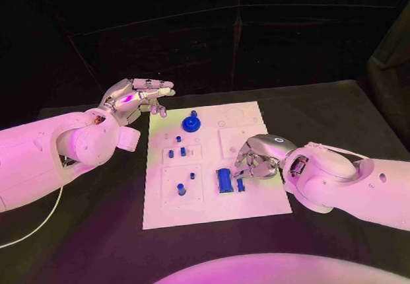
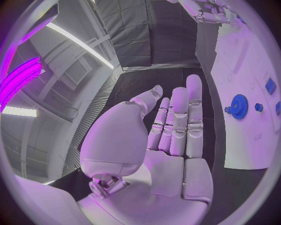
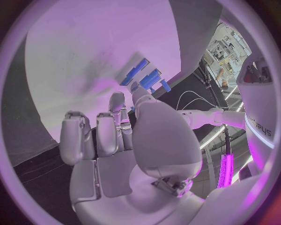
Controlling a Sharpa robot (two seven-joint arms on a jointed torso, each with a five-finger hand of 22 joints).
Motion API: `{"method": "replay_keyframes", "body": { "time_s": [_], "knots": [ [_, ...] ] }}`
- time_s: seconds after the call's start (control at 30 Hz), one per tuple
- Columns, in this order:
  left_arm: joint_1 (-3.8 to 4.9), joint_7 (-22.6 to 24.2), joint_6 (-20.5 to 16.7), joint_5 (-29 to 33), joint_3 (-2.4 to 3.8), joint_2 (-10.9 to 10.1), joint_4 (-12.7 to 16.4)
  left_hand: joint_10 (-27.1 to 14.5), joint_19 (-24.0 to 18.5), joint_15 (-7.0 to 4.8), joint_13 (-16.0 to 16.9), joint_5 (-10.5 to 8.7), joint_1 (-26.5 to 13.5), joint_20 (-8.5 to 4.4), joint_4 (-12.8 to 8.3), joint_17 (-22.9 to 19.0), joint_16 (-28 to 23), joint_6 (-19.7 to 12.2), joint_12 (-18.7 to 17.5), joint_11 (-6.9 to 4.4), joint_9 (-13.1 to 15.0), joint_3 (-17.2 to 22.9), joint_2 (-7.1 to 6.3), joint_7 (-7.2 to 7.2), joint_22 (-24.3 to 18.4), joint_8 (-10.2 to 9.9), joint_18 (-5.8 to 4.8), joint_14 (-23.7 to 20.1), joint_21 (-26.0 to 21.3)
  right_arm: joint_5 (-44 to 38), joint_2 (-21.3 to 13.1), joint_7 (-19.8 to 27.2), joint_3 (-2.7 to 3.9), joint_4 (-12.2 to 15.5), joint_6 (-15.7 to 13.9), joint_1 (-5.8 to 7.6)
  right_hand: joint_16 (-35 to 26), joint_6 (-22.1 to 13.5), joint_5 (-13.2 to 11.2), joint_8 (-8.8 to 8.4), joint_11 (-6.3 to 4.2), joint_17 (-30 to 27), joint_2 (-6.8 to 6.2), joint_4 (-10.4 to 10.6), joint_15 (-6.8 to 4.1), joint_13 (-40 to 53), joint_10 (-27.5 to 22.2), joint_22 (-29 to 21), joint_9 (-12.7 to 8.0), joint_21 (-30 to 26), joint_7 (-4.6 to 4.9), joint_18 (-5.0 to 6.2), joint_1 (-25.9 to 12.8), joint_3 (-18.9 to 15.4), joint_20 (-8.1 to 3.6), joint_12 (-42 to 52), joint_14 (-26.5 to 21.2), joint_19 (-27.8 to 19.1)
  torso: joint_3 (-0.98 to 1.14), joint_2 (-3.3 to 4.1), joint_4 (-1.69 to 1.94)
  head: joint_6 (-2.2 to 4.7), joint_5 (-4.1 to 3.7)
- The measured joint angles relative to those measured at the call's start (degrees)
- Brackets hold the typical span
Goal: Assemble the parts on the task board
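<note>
Hovering left hand (image 1: 136,94) open; right hand (image 1: 255,159) above blue parts (image 1: 229,179)

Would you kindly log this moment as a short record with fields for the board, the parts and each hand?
board: white task board on the black table
gear: blue gear at the board's far end
long parts: blue bars beside the right hand
left hand: left hand open, above the board's far left corner
right hand: right hand over the board, fingers by the bars; grip unclear
</note>
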Motion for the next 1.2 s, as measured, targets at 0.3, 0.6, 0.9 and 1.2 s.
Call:
{"method": "replay_keyframes", "body": {
  "time_s": [0.3, 0.6, 0.9, 1.2],
  "knots": [
    [0.00, -0.01, 0.02, 0.00, -0.23, 0.13, -0.17, -0.21, -0.30, 0.23, 0.00, 0.00, 0.00, 0.30, 0.06, -0.38, 0.00, 0.00, 0.45, -0.21, 0.01, -0.41, 0.00, 0.00, -0.28, 0.07, -0.01, -1.10, -0.47, 13.24, -4.22, 12.02, 0.03, 1.18, -3.68, 0.06, -17.70, -4.32, 0.70, -0.67, 1.50, -20.04, 1.99, -0.48, 1.08, -6.97, -6.02, -12.51, -0.95, -15.67, 1.46, 4.05, 1.90, -4.61, 1.28, -8.73, -4.04, -13.19, -0.02, -0.10, 0.00, 0.60, -0.29],
    [-0.06, 0.98, -0.21, 0.05, -0.68, 1.22, -1.94, 0.43, -14.10, 2.34, -0.31, 0.00, -0.32, 2.22, 0.55, -10.46, -20.15, 0.42, 0.65, 0.42, 0.01, -0.88, 0.32, -0.42, -7.37, 1.16, -0.01, -13.17, -12.28, 41.54, -3.57, 27.25, 0.11, -6.72, -2.49, 4.16, -57.04, -6.26, 0.69, -3.97, 6.63, -46.95, 5.72, -2.69, 7.73, -27.88, -13.17, -40.77, -1.86, -51.18, 4.54, 6.72, 9.41, -4.73, 6.85, -29.76, -23.83, -34.45, -0.21, -0.78, -0.09, 2.20, -0.91],
    [-0.53, 4.16, -1.54, 2.02, -0.74, 3.40, -6.33, 1.22, -23.29, 5.79, -0.31, 0.00, -1.17, 7.15, 2.15, -19.10, -39.64, 0.20, -5.87, 1.67, -0.09, -3.14, 0.04, -0.63, -17.68, -1.33, -0.01, -14.98, -24.48, 64.44, 2.07, 37.36, 0.38, -19.74, 0.69, 6.53, -69.97, -6.07, 0.69, -6.50, 7.36, -59.25, 8.14, -6.66, 8.69, -42.56, -9.98, -52.25, -1.92, -63.64, 4.73, 6.71, 8.01, -7.81, 8.98, -36.69, -18.91, -27.53, -0.48, -2.26, -0.90, 5.11, -0.44],
    [-1.68, 6.50, -4.68, 5.72, -0.74, 5.66, -9.79, 0.11, -24.50, 6.59, -0.48, -0.11, -2.22, 7.95, 2.82, -22.55, -47.14, -1.37, -9.76, 2.36, -0.36, -7.62, 1.37, -0.93, -22.74, -3.34, 0.00, -14.43, -27.14, 73.26, 6.50, 41.46, 0.54, -27.06, 3.47, 6.93, -73.03, -7.84, 0.88, -6.89, 7.33, -63.90, 9.82, -9.22, 8.83, -45.43, -10.66, -57.27, -2.35, -68.37, 4.88, 6.70, 4.54, -9.42, 8.73, -38.68, -18.93, -26.06, -0.38, -3.54, -1.26, 7.44, -0.17]
  ]
}}
